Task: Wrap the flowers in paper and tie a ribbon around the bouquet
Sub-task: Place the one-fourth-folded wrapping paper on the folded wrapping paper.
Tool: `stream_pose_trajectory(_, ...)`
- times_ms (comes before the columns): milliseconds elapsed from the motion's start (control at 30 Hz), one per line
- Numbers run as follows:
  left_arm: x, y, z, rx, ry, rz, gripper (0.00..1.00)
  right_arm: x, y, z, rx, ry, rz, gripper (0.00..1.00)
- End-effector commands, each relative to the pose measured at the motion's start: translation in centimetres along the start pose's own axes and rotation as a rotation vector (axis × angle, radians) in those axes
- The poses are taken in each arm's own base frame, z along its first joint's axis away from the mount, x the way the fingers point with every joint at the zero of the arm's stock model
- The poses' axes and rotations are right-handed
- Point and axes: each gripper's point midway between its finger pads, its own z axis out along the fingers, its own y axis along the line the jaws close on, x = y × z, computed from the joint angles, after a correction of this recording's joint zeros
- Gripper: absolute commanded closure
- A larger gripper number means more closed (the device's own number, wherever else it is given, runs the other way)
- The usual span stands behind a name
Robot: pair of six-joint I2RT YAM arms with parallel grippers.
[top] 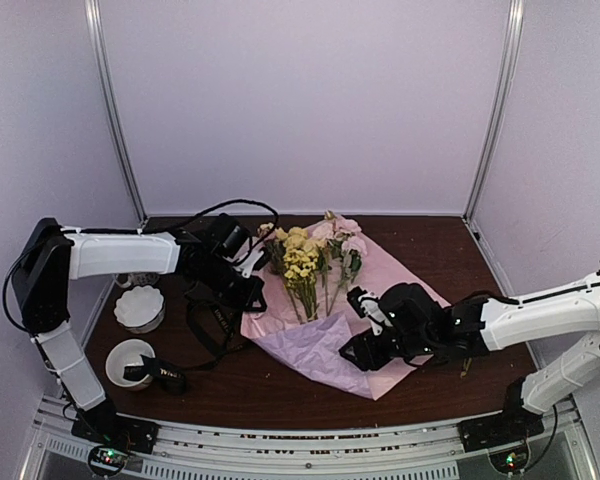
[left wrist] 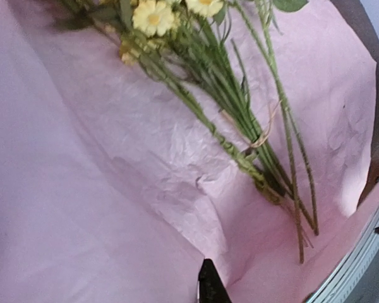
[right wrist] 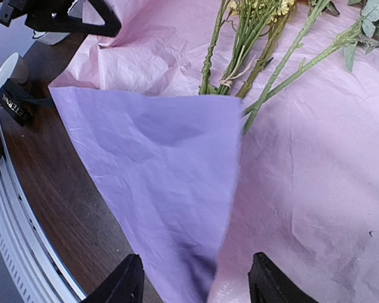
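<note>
Step in hand, my read: folding the paper around the stems. No tie yet.

Near edge: the right tool (right wrist: pixel 196 274) is released, jaws apart, straddling the near tip of the lilac flap (right wrist: pixel 158 164). Nothing is clamped. The flap is the sheet's 6 o'clock corner turned up toward 12, and it covers the stem ends. The right arm comes in low from 4 o'clock, forearm almost level over the worktop (top: pixel 270 392), wrist aimed toward 8 to 9.

To do it well:
- press the flap's crease flat before leaving it; thin crinkled paper will likely spring back
- bring the 9 o'clock side over next while the stems (right wrist: pixel 240 44) are pinned, so the bunch doesn't roll
- keep the jaws clear of the stems, which look thin and easy to snap

Middle: the flowers (top: pixel 300 258) lie on the paper (top: pixel 395 275), blooms at 12 and stems running to 6, roughly centred on the sheet.

Left: the left tool (top: pixel 250 292) is clenched at the paper's 9 o'clock edge. I can't tell whether it pinches the sheet. The left arm's elbow is high at 9, its forearm runs level toward 3, and its wrist dips to the paper.

The ribbon (right wrist: pixel 12 101) sits at 8 o'clock, draped over a white cup (top: pixel 120 352), well apart from the bouquet and untouched. A fluted bowl (top: pixel 140 306) stands just beyond it.
</note>
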Motion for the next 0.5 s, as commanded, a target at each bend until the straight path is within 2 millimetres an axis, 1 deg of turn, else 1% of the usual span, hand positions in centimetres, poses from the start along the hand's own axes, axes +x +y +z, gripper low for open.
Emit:
stream_pose_trajectory(0, 2.9, 1.5, 0.9, -0.036, 0.071, 0.002, 0.95, 1.9, -0.5, -0.5, -0.026, 0.040, -0.012, 0.40)
stream_pose_trajectory(67, 3.9, 2.1, 1.3, -0.049, 0.095, -0.003, 0.95, 3.2, -0.4, 0.0, -0.053, 0.069, -0.017, 0.40)
stream_pose_trajectory(200, 5.1, 2.8, 1.5, -0.070, 0.123, -0.007, 0.96, 4.1, 0.7, 1.1, -0.118, 0.101, -0.027, 0.39)
stream_pose_trajectory(267, 5.5, 3.1, 1.5, -0.083, 0.134, -0.007, 0.95, 4.4, 1.3, 1.5, -0.156, 0.117, -0.029, 0.43)
stream_pose_trajectory(333, 5.9, 3.6, 1.4, -0.099, 0.141, -0.009, 0.94, 4.6, 1.8, 1.6, -0.186, 0.123, -0.034, 0.53)
stream_pose_trajectory(433, 6.6, 4.6, 0.9, -0.141, 0.143, -0.020, 0.86, 4.5, 2.3, 1.1, -0.215, 0.126, -0.048, 0.80)
stream_pose_trajectory(467, 6.8, 5.1, 0.6, -0.163, 0.140, -0.025, 0.82, 4.6, 2.4, 1.0, -0.222, 0.128, -0.054, 0.90)
